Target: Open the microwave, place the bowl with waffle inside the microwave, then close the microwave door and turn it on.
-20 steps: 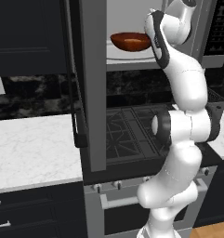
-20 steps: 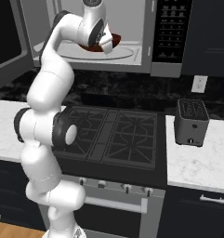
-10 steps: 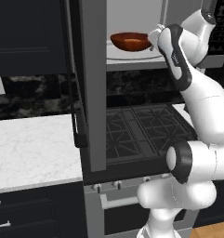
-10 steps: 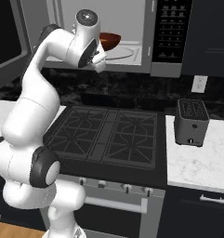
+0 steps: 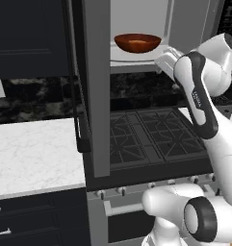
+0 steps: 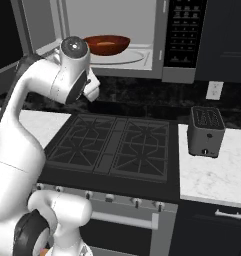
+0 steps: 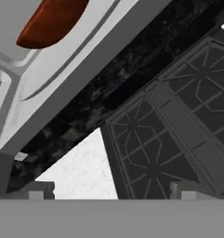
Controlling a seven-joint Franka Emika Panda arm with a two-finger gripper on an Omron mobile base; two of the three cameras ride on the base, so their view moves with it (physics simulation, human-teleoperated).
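Observation:
The microwave (image 6: 184, 35) stands open, its door (image 5: 96, 86) swung out to the left and seen edge-on, with the dark bar handle (image 5: 81, 127) on it. The reddish-brown bowl (image 5: 136, 42) (image 6: 106, 44) sits on the round turntable inside the light grey cavity. I cannot make out the waffle over the bowl's rim. In the hand view the bowl (image 7: 50, 21) lies at the upper left, well away from my gripper (image 7: 112, 191). Its fingertips (image 7: 36, 189) stand wide apart, open, with nothing between them. The hand hangs below and in front of the cavity, over the stove.
A black gas stove (image 6: 112, 147) with grates lies under the microwave. White marble counter (image 5: 31, 149) runs to its left. A small grey toaster (image 6: 206, 131) stands on the counter to the right. The open door (image 6: 39, 25) juts out over the stove's left side.
My hand has drawn back out of the microwave cavity and dropped below its front edge. The bowl has stayed on the turntable, let go.

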